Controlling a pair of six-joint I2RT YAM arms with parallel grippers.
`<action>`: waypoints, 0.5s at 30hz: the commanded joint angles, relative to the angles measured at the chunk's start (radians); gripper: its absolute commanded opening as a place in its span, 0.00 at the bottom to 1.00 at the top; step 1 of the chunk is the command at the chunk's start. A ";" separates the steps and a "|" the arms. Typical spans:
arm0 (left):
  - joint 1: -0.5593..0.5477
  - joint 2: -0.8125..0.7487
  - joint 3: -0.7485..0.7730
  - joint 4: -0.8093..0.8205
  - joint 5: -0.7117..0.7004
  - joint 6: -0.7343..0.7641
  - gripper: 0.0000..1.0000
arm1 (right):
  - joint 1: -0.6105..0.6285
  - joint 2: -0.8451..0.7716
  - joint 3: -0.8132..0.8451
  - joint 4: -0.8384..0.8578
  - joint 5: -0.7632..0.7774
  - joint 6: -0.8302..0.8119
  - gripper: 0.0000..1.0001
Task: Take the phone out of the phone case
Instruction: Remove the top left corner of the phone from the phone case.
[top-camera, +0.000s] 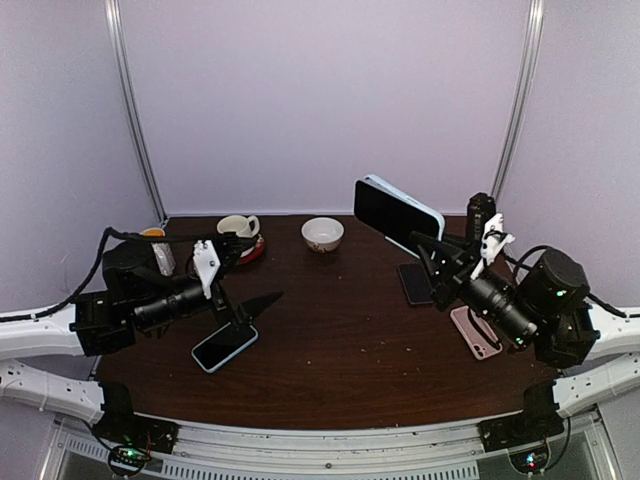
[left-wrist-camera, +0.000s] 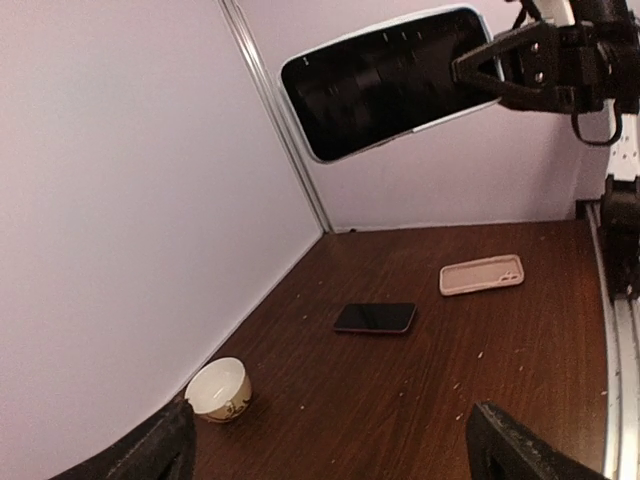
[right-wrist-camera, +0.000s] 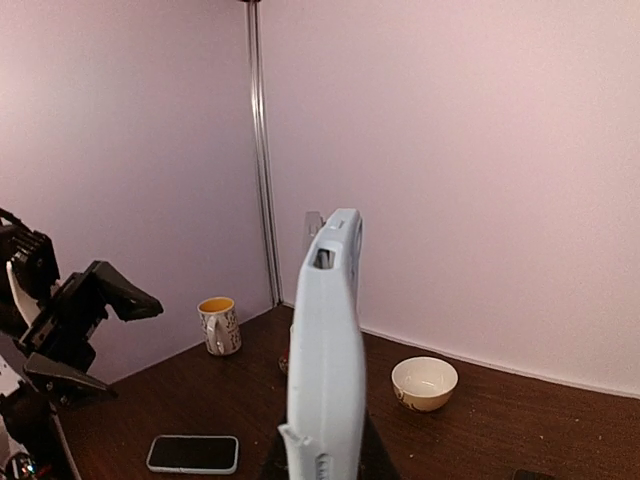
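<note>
The phone (top-camera: 392, 215) in its pale blue case (right-wrist-camera: 325, 370) is held up in the air, to the right of the white bowl (top-camera: 323, 233) and higher than it. One short end is squeezed by the right gripper (top-camera: 432, 250). The long side is stretched away from that gripper, and the far end is pointed up toward the back wall. The dark screen is seen full in the left wrist view. In the right wrist view only the thin edge of the case is seen. The left gripper (top-camera: 258, 270) is spread wide apart, left of the bowl, and nothing is held in it.
</note>
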 joint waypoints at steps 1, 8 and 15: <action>0.007 -0.031 -0.002 0.179 0.099 -0.231 0.98 | -0.002 -0.041 0.044 0.046 0.096 0.277 0.00; 0.006 -0.010 0.024 0.245 0.011 -0.544 0.95 | -0.004 -0.075 0.044 0.093 0.097 0.603 0.00; 0.006 0.038 0.031 0.365 -0.005 -0.824 0.85 | -0.005 -0.086 0.065 0.057 0.038 0.913 0.00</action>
